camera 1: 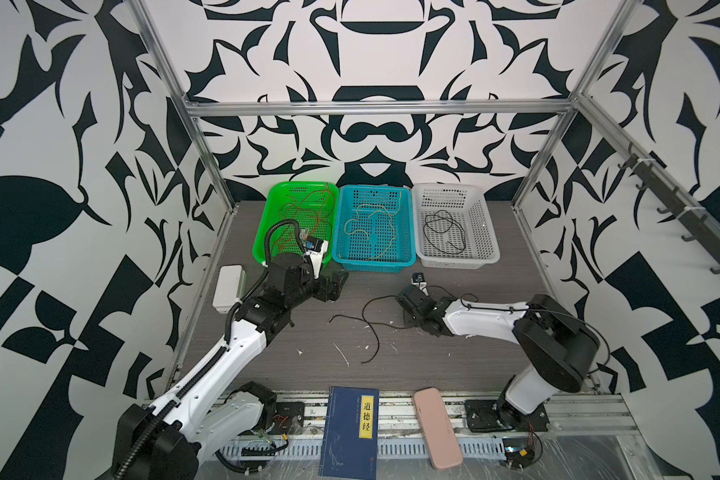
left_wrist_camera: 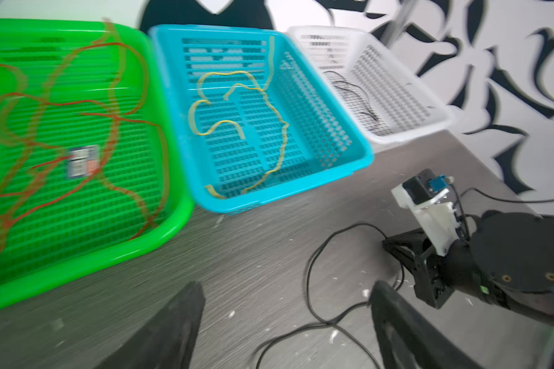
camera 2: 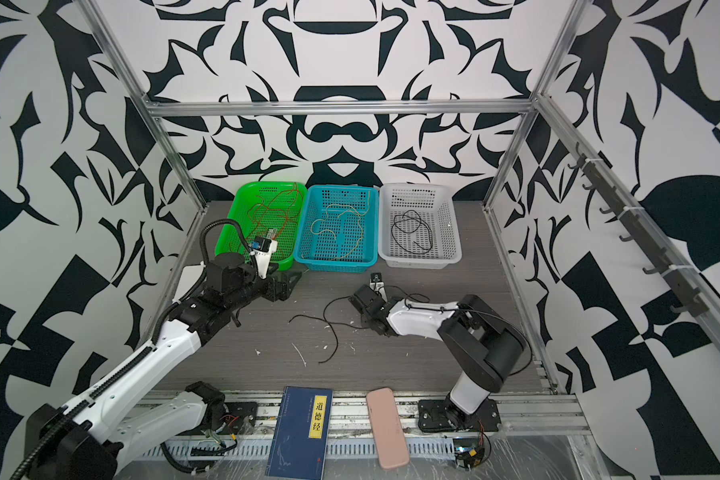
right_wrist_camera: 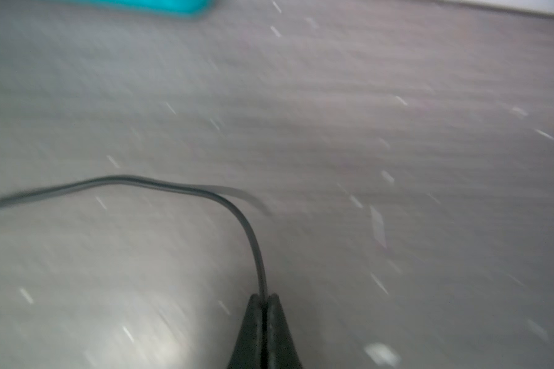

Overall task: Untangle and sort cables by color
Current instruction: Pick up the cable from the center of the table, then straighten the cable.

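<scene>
now, in both top views the right gripper (camera 1: 399,296) sits just in front of the white basket (camera 1: 458,261). the black cable (camera 1: 368,328) trails from it away from that basket, its length running toward the left arm's side. by my reading the right arm is far nearer that basket. in the left wrist view the left gripper (left_wrist_camera: 287,287) is spread wide, holding nothing, well off from the white basket. in the right wrist view the right gripper's jaws are pinched together on the black cable.
</scene>
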Available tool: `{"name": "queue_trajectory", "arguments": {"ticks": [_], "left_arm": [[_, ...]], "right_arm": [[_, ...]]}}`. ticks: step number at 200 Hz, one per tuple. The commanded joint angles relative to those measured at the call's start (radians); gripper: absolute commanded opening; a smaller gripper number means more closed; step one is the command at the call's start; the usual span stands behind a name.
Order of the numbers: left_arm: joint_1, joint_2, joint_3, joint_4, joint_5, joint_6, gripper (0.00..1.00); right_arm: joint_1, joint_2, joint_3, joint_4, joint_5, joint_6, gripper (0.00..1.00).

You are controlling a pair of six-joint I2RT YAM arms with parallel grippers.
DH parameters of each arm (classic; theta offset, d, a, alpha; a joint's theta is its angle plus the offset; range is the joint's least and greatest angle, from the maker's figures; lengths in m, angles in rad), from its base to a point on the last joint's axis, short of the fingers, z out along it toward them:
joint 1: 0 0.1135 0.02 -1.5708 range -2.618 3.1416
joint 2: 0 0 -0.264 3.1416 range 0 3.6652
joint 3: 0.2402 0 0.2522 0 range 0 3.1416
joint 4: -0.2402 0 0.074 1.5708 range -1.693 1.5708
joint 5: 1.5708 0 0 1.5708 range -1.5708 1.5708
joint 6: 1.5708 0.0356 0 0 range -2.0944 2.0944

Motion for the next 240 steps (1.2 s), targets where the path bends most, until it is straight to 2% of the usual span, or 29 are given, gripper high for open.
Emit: {"name": "queue_trajectory", "arguments": {"ticks": [1,27,46,50,64,104,127,143,153,183,197,200,225,230,240], "left_arm": [[-0.020,0.032,0.003,0.112,0.224,0.029,0.82],[-0.154,0.074,0.005,0.143,0.177,0.138,0.84],[-0.233,0.113,0.011,0.204,0.176,0.187,0.84],[-0.240,0.122,0.009,0.228,0.186,0.189,0.88],[-0.252,0.167,0.005,0.337,0.230,0.195,0.90],[-0.264,0.381,0.161,0.469,0.256,0.241,0.88],[-0.265,0.465,0.252,0.541,0.223,0.240,0.88],[-0.264,0.532,0.327,0.545,0.248,0.228,0.88],[-0.264,0.572,0.361,0.548,0.273,0.205,0.86],[-0.263,0.651,0.418,0.514,0.301,0.149,0.39],[-0.262,0.655,0.406,0.512,0.322,0.135,0.09],[-0.261,0.654,0.400,0.515,0.325,0.131,0.06],[-0.262,0.628,0.340,0.566,0.350,0.092,0.07],[-0.262,0.621,0.332,0.570,0.358,0.089,0.11],[-0.261,0.609,0.320,0.569,0.373,0.086,0.30]], "right_arm": [[0.007,-0.203,0.009,-0.133,0.020,-0.113,0.00],[0.007,-0.433,0.077,-0.227,0.055,-0.211,0.00],[0.003,-0.515,0.178,-0.291,0.083,-0.295,0.00],[0.002,-0.520,0.205,-0.307,0.088,-0.311,0.00],[0.000,-0.516,0.303,-0.338,0.065,-0.376,0.00],[-0.001,-0.466,0.509,-0.345,-0.150,-0.468,0.00],[0.000,-0.446,0.562,-0.364,-0.166,-0.476,0.00],[0.000,-0.458,0.560,-0.351,-0.156,-0.473,0.00],[-0.002,-0.469,0.557,-0.340,-0.141,-0.473,0.00],[-0.007,-0.493,0.615,-0.352,-0.044,-0.506,0.00],[-0.021,-0.495,0.666,-0.373,0.021,-0.525,0.00],[-0.027,-0.494,0.679,-0.378,0.030,-0.530,0.00],[-0.102,-0.457,0.789,-0.408,0.061,-0.567,0.00],[-0.119,-0.444,0.813,-0.416,0.060,-0.573,0.00],[-0.147,-0.418,0.854,-0.423,0.065,-0.588,0.00]]}}
